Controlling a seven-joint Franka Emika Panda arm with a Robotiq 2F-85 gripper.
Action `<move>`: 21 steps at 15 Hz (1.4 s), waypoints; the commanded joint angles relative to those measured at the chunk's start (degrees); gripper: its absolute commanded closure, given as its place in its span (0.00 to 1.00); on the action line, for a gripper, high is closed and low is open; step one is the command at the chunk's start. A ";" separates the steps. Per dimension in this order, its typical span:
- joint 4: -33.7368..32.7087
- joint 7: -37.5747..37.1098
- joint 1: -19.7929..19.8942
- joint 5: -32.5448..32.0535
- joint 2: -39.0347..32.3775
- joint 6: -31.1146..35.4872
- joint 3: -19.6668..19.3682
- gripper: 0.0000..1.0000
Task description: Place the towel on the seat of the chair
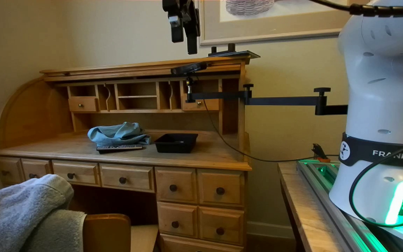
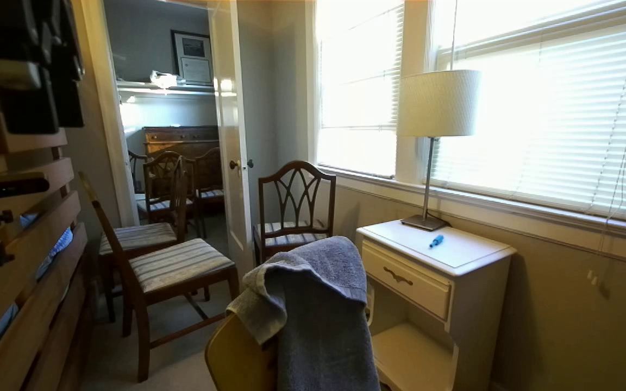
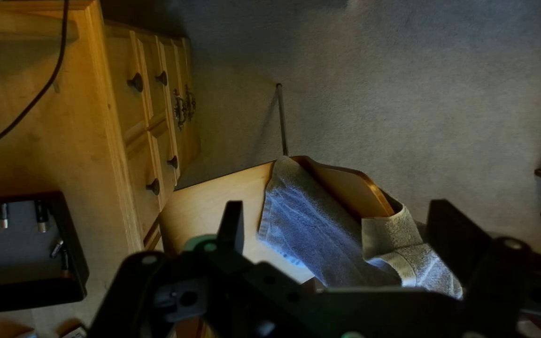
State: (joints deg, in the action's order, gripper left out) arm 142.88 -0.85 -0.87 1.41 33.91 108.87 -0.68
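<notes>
A white robot arm [image 1: 380,80] stands at three o'clock in an exterior view, its gripper [image 1: 184,46] suspended at twelve with the fingers [image 1: 192,42] pointing to six. The jaws stand wide apart, the wrist view shows, with a grey towel [image 3: 317,230] visible between them, well below. The towel, at six o'clock in an exterior view, hangs over the back of a chair [image 2: 239,353]; its long panel points to six, a folded corner to seven. In the wrist view, the panel on the seat [image 3: 214,202] side runs lengthwise from eleven o'clock to five; whether it touches the seat cannot be told. In an exterior view, a wooden roll-top desk [image 1: 219,154] beside the chair bears a crumpled blue cloth [image 1: 117,133] and, at the cloth's three o'clock, a black tray [image 1: 175,148] of small cylindrical items [image 3: 42,217]. A pale lamp [image 2: 439,103] stands at two o'clock in an exterior view, on a white nightstand [image 2: 473,255] before window blinds [image 2: 541,146], with striped-seat chairs [image 2: 182,266] at eight. Carpet [image 3: 392,94] shows at two o'clock in the wrist view.
</notes>
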 commanded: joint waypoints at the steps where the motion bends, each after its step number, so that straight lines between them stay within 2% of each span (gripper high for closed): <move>1: -0.11 0.16 0.32 0.15 -0.03 -0.14 0.26 0.00; 4: -0.11 0.16 0.32 0.15 -0.03 -0.14 0.26 0.00; 6: -1.05 3.95 -0.26 -1.37 0.30 -0.88 -0.12 0.00; 8: -3.16 10.83 -1.57 -2.36 -2.01 -0.69 -0.87 0.00; 12: -4.01 21.65 -4.38 -1.00 -4.84 3.89 -1.69 0.00; 16: -2.82 32.43 -7.29 0.96 -8.84 12.09 -3.81 0.00; 19: -3.12 36.04 -8.27 2.81 -12.86 15.98 -5.11 0.00; 21: -2.57 33.12 -6.83 0.85 -11.50 14.70 -3.65 0.00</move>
State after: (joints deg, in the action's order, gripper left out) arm 140.40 32.18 -8.04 2.11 22.37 123.72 -4.67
